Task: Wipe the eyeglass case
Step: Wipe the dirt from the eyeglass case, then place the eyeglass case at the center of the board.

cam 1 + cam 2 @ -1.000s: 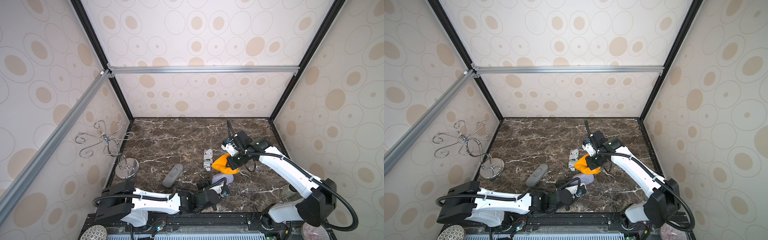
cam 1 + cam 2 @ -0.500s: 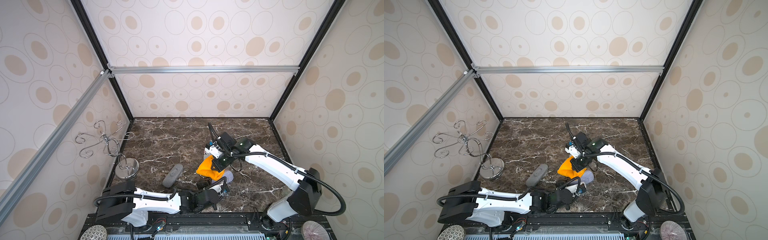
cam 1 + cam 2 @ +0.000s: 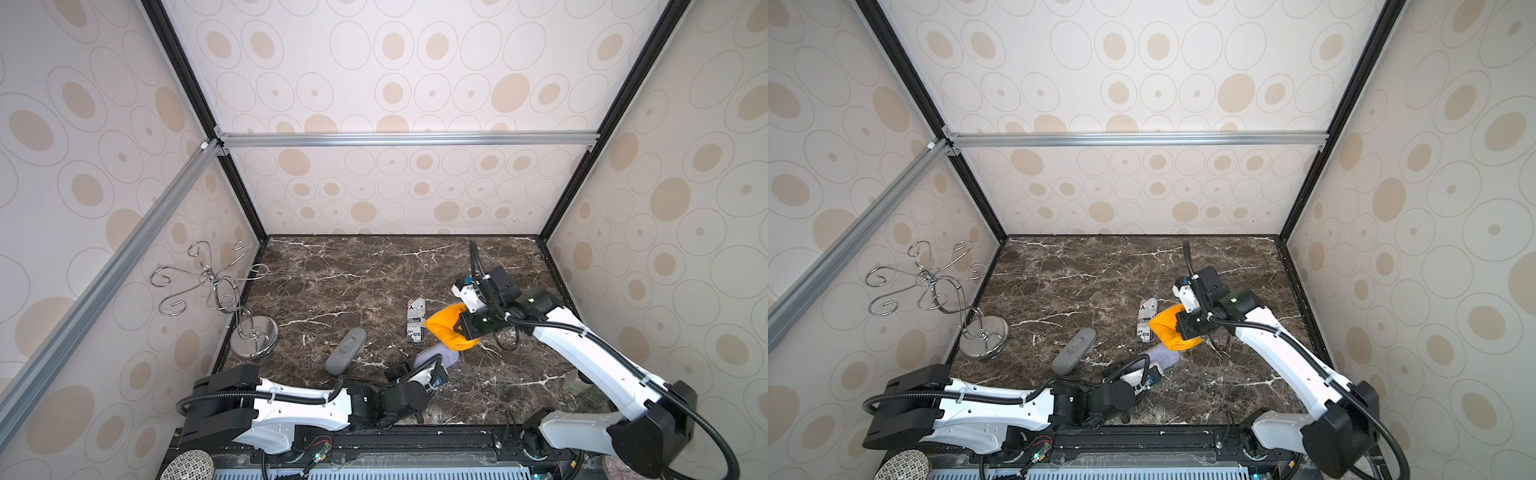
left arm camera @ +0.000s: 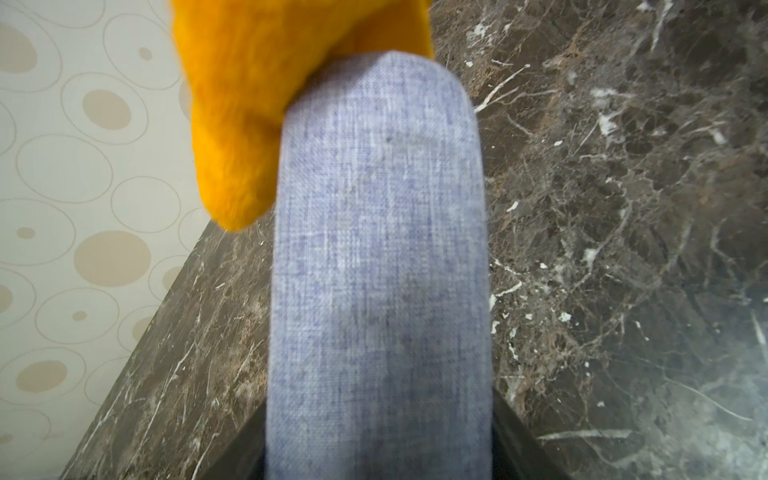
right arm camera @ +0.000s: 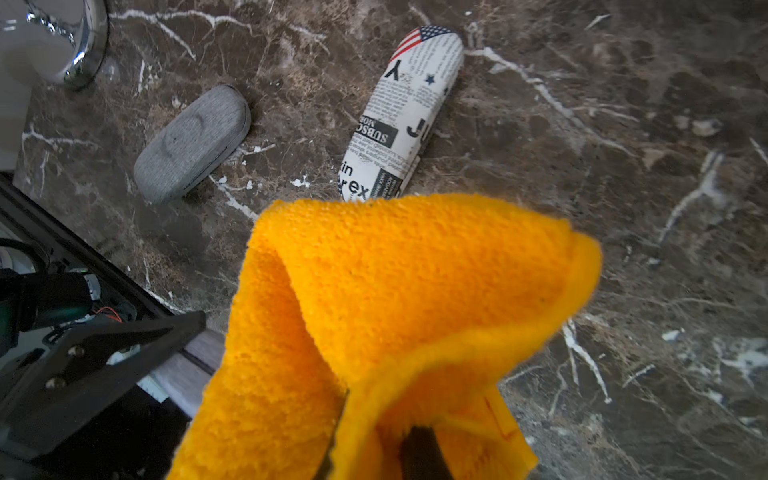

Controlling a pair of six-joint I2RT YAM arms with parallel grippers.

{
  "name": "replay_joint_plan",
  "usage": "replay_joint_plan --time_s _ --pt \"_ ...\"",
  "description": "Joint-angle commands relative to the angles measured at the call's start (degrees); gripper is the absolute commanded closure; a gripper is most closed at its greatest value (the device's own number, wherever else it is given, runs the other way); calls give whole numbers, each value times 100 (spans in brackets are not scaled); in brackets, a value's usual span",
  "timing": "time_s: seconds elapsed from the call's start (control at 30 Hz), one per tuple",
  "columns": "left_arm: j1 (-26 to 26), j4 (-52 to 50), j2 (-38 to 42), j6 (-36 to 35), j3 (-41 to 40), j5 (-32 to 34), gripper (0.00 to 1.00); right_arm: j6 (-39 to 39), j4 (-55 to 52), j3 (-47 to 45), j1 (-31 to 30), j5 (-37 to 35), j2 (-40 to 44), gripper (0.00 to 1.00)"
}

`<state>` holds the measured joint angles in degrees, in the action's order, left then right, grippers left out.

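Our right claw [image 3: 462, 329] is clamped on the orange cloth [image 3: 444, 328]. Since half a second ago the cloth has swung back rightward, and it now touches only the far tip of the blue-grey eyeglass case [image 4: 378, 249]. Our left claw [image 3: 409, 370] grips that case's near end at the bench's [image 3: 332, 270] front. The case's long axis runs diagonally away from this claw, with the rounded free end pointing at the cloth. The case is closed, so we cannot see its contents.
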<state>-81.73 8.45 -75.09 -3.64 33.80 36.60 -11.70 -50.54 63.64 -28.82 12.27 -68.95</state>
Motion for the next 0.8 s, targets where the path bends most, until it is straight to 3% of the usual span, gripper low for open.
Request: replay_joint_plan --time_s 0.0,0.3,0.6,0.77 --pt "39 43 320 722 -105 137 57 -293 -126 -395 255 -76 505 100" --pt "780 -617 902 2851 -458 -654 54 -520 478 -1381 280 366 1656 100" --pt "1409 -1091 616 4930 -490 -1176 55 -648 1104 -1975 246 757 2129 100" --pt "1702 -771 451 5375 -760 -1668 54 -622 1108 -2028 236 757 2173 100"
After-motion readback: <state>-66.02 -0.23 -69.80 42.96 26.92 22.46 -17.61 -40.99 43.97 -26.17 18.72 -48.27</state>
